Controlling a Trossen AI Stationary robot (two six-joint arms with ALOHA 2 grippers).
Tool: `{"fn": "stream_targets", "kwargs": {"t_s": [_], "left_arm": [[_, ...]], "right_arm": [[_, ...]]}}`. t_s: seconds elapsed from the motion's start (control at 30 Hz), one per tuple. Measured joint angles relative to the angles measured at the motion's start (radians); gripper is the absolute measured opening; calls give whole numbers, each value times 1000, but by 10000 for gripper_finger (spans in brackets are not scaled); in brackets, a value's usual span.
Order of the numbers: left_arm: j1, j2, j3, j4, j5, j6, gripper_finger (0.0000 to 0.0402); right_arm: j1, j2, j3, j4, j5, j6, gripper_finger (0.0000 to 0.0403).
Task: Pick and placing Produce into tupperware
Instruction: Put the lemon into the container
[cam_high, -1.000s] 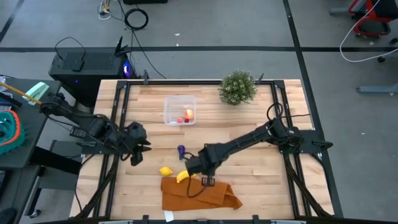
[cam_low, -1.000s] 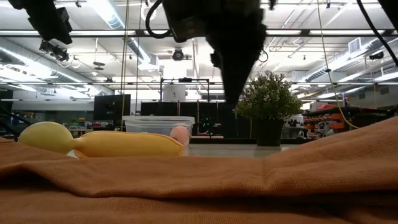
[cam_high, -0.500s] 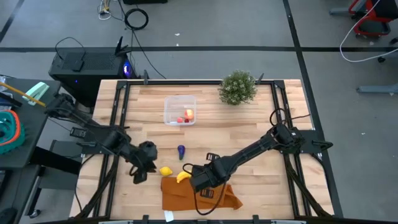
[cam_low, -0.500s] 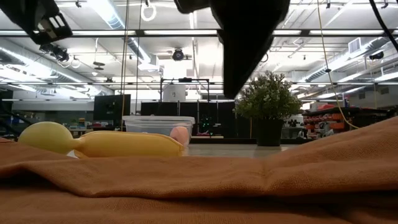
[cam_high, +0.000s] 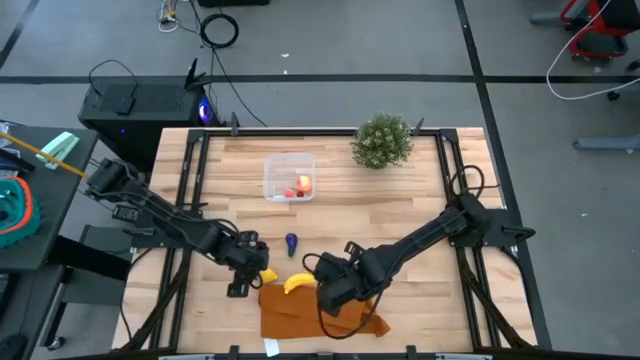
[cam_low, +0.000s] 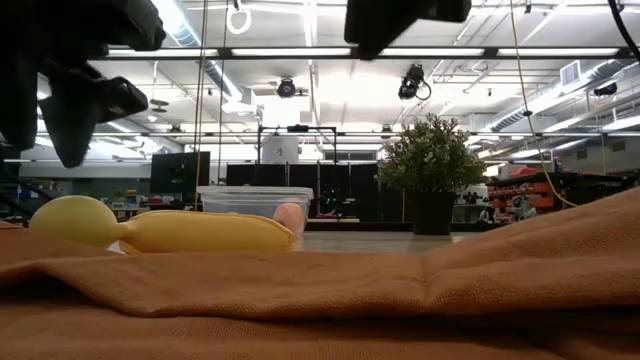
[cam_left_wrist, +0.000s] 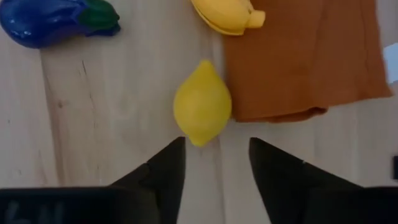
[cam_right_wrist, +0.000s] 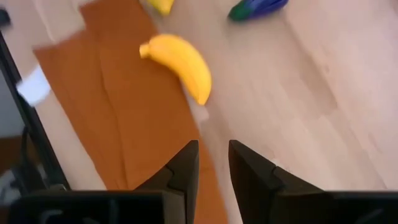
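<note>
2 claws active: left claw (cam_left_wrist: 212, 163), fingers apart, poised over lemon (cam_left_wrist: 202, 111); next, descend and clamp. Right claw (cam_right_wrist: 212, 163), fingers apart, waits near banana (cam_right_wrist: 180, 63).

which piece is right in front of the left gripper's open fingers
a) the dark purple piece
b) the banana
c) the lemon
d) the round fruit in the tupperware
c: in the left wrist view the lemon lies on the bare wood just ahead of the left gripper, whose two fingers stand apart, while the banana and the dark purple piece lie farther off.
</note>
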Motion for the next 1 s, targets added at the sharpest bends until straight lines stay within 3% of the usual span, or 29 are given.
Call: {"fn": "stream_targets", "kwargs": {"t_s": [0.23,0.4,1.0], "left_arm": [[43,7,0,2,-8,3,269],[82,7,0,21,-9,-24,303],[78,45,1,102,-25,-77,310]], "right_arm": [[-8,-24,0,-1,22,12,94],[-8,-26,0,-13,42,12,95],[-14,-26,0,-22,68,3,96]]}}
